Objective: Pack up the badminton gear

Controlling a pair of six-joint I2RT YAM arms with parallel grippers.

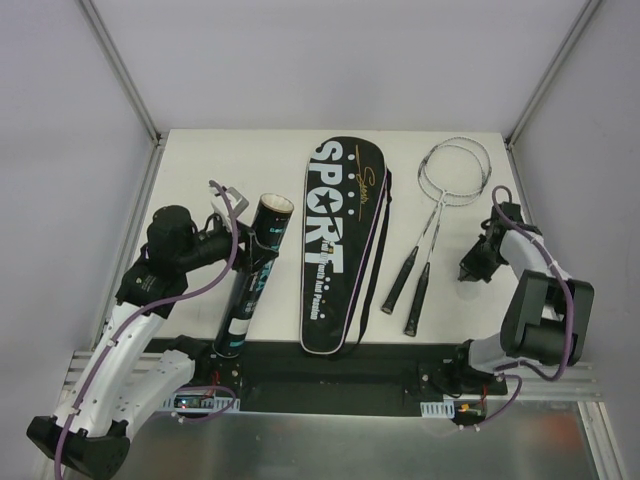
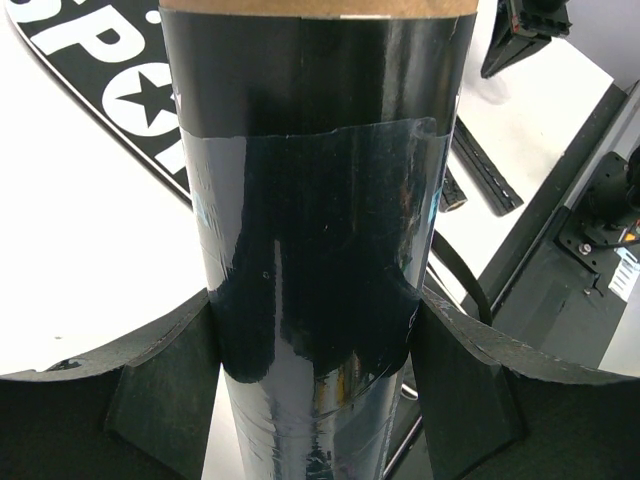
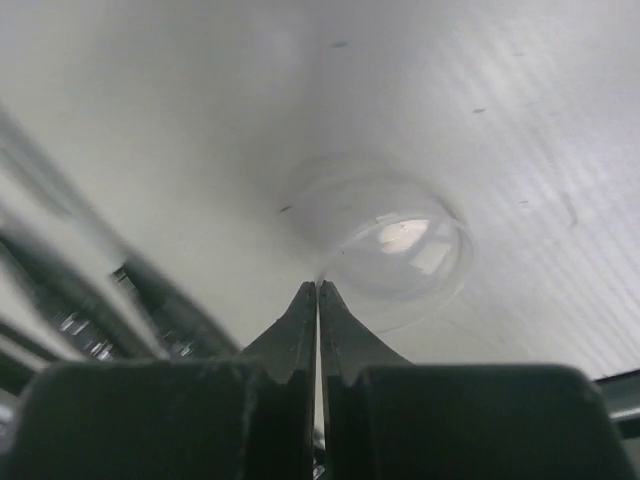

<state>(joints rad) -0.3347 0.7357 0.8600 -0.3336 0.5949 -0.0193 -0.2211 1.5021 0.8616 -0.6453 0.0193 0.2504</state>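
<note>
The long black tube (image 1: pixel 252 285) is held slanted at the left, its open end (image 1: pixel 272 205) pointing up. My left gripper (image 1: pixel 240 245) grips its upper part; in the left wrist view both fingers (image 2: pixel 165 385) press the tube's (image 2: pixel 310 150) sides. The black bag lettered SPORT (image 1: pixel 335 250) lies flat in the middle. Two silver rackets (image 1: pixel 430 225) lie right of it, black handles pointing near. My right gripper (image 1: pixel 473 266) is right of the rackets, low over the table; its jaws (image 3: pixel 318 285) are closed on the rim of a clear round lid (image 3: pixel 400 250). No shuttlecock shows.
A black mounting rail (image 1: pixel 330 378) runs along the table's near edge. Grey walls and metal posts (image 1: pixel 120 70) enclose the white table (image 1: pixel 200 160) on three sides. The bag's strap (image 1: pixel 378 250) lies along its right edge, close to the racket handles.
</note>
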